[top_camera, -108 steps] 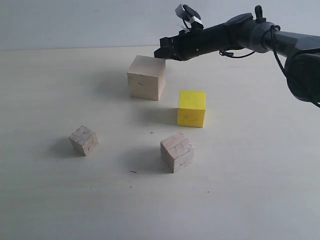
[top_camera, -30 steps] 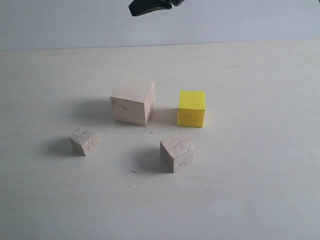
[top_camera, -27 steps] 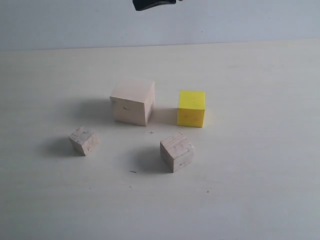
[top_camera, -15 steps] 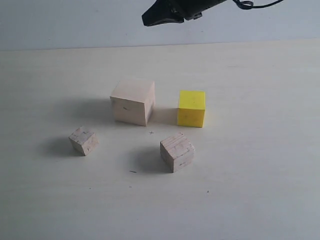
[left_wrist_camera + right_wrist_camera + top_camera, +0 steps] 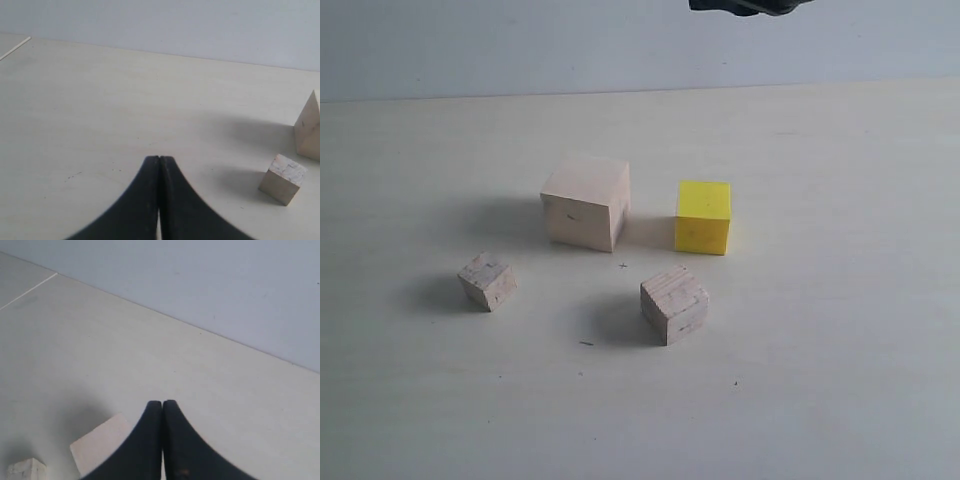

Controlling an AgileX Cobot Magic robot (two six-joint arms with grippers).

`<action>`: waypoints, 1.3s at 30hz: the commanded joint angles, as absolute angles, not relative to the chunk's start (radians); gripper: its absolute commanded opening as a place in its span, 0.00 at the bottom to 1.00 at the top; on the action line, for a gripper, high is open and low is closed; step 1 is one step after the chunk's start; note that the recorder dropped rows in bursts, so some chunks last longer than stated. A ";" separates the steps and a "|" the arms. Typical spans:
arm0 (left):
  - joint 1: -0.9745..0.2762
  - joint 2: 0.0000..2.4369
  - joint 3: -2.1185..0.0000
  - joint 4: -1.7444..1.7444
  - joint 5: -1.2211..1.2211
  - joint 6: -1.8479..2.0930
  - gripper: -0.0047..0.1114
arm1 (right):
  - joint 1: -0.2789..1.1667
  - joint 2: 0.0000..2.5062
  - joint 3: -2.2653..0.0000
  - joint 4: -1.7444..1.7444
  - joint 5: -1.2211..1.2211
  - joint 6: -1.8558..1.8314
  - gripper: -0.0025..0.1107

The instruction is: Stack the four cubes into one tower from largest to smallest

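All four cubes rest apart on the table. The large pale smooth wooden cube (image 5: 585, 203) (image 5: 100, 443) sits mid-table, with the bright yellow cube (image 5: 703, 217) just to its right. The grainy mid-sized wooden cube (image 5: 674, 304) lies nearer the front. The small pale cube (image 5: 487, 281) (image 5: 283, 179) (image 5: 26, 471) is at the left. My right gripper (image 5: 162, 403) is shut and empty, high above the table; only a dark tip of the right gripper (image 5: 745, 6) shows at the top edge of the exterior view. My left gripper (image 5: 159, 158) is shut and empty, well above the table, left of the small cube.
The pale tabletop (image 5: 840, 330) runs back to a grey wall (image 5: 470, 45). An edge of the large cube (image 5: 310, 127) shows in the left wrist view. A thin seam line (image 5: 15, 48) marks the table at the far side.
The large cube was shifted left and forward, beside the yellow cube. The right arm then rose and has swung rightward along the top edge, now almost out of view.
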State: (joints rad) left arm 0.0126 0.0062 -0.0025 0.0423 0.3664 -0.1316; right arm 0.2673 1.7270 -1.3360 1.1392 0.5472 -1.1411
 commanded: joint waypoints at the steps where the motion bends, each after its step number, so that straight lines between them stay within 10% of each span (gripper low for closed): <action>1: 0.010 0.000 0.000 0.038 0.356 -0.130 0.04 | 0.268 1.716 -1.333 1.171 0.553 -1.161 0.02; 27: 0.010 0.000 0.000 0.055 0.352 -0.126 0.04 | 0.268 1.706 -1.333 1.305 0.625 -1.156 0.02; 39: 0.010 0.000 0.000 0.124 -0.196 -0.126 0.04 | 0.268 1.665 -1.333 1.320 0.640 -1.156 0.02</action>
